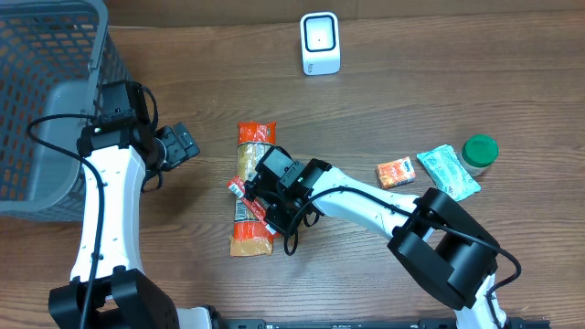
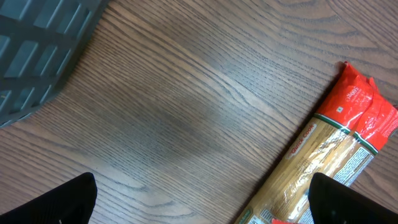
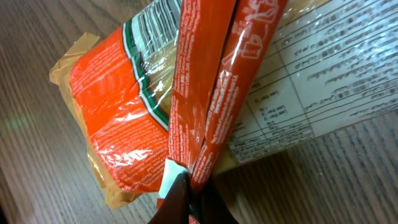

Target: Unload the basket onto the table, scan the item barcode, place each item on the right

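Overhead view: at the far left sits a grey basket (image 1: 46,100). Near it, the left claw (image 1: 180,144) hangs spread wide and empty over the desk (image 1: 210,82). At centre, the right claw (image 1: 259,195) is pressed together on the end of a slim red sachet (image 3: 208,81), which lies across a long pasta packet (image 1: 253,233). The white scanner (image 1: 320,43) stands well apart at the far edge. The grasp looks made; the sachet has yet to be lifted and its barcode shown to the scanner.

Grey basket (image 1: 41,50) left; green-lidded jar (image 1: 479,152) (upright) right.
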Available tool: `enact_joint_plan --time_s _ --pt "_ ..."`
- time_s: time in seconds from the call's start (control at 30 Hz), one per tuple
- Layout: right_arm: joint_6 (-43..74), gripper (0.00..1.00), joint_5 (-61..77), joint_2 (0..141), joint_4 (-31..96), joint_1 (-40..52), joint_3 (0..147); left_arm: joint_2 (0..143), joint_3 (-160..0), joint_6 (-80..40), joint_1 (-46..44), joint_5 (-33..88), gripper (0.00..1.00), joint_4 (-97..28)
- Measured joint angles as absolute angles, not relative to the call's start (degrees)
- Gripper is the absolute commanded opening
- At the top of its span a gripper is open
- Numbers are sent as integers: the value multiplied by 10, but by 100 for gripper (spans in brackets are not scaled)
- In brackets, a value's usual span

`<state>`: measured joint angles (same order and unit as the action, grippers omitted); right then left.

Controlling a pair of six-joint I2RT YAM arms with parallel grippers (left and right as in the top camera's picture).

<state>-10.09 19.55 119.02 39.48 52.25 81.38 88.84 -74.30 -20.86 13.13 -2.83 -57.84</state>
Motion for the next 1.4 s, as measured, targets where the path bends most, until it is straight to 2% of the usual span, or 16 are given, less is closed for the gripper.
enact_joint_plan --time_s 0.63,1.2,1.4 --pt "-94 4 182 1094 438 523 813 888 -743 -209 131 -28 100 -578" --pt "-16 4 85 1074 449 522 813 888 -743 -209 131 -28 100 -578" --pt "14 4 6 1032 480 523 813 888 -743 -209 131 -28 100 -578"
